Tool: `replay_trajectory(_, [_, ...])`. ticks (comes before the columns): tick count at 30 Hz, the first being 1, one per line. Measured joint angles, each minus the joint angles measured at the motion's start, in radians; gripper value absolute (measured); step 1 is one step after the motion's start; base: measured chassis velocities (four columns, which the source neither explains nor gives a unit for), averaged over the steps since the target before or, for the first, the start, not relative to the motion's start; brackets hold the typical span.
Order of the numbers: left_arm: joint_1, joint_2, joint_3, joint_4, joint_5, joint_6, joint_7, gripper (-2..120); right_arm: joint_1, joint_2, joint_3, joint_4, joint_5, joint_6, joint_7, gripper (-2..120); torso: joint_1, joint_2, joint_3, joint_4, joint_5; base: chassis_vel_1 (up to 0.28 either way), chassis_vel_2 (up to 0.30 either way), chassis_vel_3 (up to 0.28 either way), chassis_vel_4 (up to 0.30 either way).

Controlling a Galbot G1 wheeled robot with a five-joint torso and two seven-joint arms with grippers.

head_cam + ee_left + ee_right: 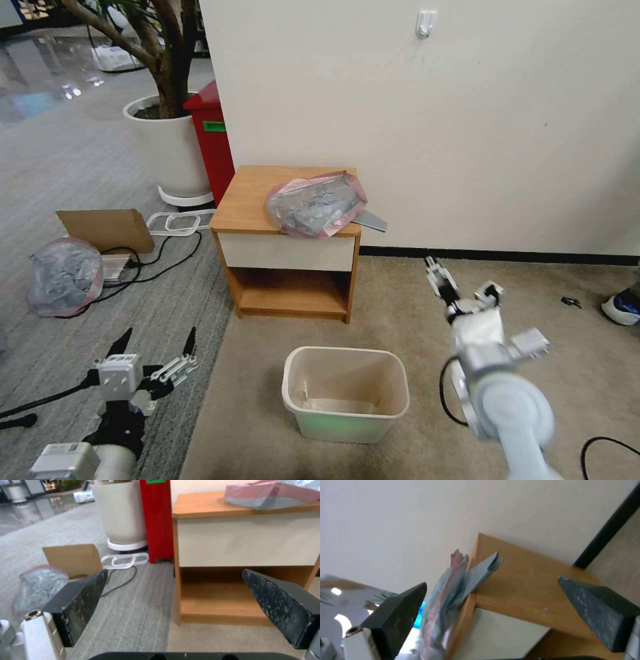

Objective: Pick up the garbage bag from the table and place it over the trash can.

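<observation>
The garbage bag, crinkly grey plastic with a pink hem, lies flat on the right half of the table; a grey flap of it juts past the table's right edge. The cream trash can stands upright on the carpet in front of the table. My right gripper is open in the air to the right of the table, below its top, pointing at the bag and the table's side. My left gripper is open, low at the left, facing the table's drawer front with the bag above.
A stuffed grey-and-pink bundle, a cardboard piece and black cables lie on the floor left of the table. A red bin and a white plant pot stand behind it. The wall backs the table.
</observation>
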Motion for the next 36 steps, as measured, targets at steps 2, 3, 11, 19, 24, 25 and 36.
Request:
replay_trajectory(2, [0.011, 0.002, -0.015, 0.000, 0.000, -0.008, 0.000, 100, 0.038, 0.005, -0.009, -0.041, 0.045, -0.004, 0.000, 100, 0.000, 0.000, 0.000, -0.0001, -0.0001, 0.000, 0.000, 0.000, 0.000])
replay_trajectory(3, [0.021, 0.002, -0.028, 0.000, 0.001, -0.013, 0.000, 100, 0.077, 0.011, -0.022, -0.083, 0.072, -0.002, 0.000, 100, 0.000, 0.000, 0.000, -0.0002, -0.0002, 0.000, 0.000, 0.000, 0.000])
replay_trajectory(11, [0.050, -0.017, -0.040, 0.001, 0.005, -0.027, 0.000, 100, 0.221, 0.050, -0.068, -0.228, 0.096, 0.026, -0.001, 100, 0.000, 0.000, 0.000, 0.0001, -0.0002, 0.000, 0.000, 0.000, 0.000])
replay_trajectory(19, [0.054, -0.026, -0.040, 0.002, 0.009, -0.028, 0.000, 100, 0.318, 0.079, -0.100, -0.365, 0.104, 0.058, -0.006, 100, 0.000, 0.000, 0.000, -0.0001, -0.0002, 0.000, 0.000, 0.000, 0.000])
replay_trajectory(24, [0.053, -0.034, -0.035, 0.002, 0.011, -0.028, 0.003, 100, 0.390, 0.106, -0.105, -0.471, 0.090, 0.085, -0.015, 84, 0.000, 0.000, 0.000, -0.0001, -0.0001, 0.000, 0.000, 0.000, 0.000])
replay_trajectory(25, [0.053, -0.034, -0.035, 0.002, 0.011, -0.028, 0.003, 100, 0.390, 0.106, -0.105, -0.471, 0.090, 0.085, -0.015, 84, 0.000, 0.000, 0.000, -0.0001, -0.0001, 0.000, 0.000, 0.000, 0.000])
replay_trajectory(36, [0.052, -0.049, -0.021, 0.002, 0.034, -0.023, 0.011, 100, 0.428, 0.116, -0.097, -0.494, 0.088, 0.091, -0.034, 45, 0.000, 0.000, 0.000, -0.0001, -0.0001, 0.000, 0.000, 0.000, 0.000])
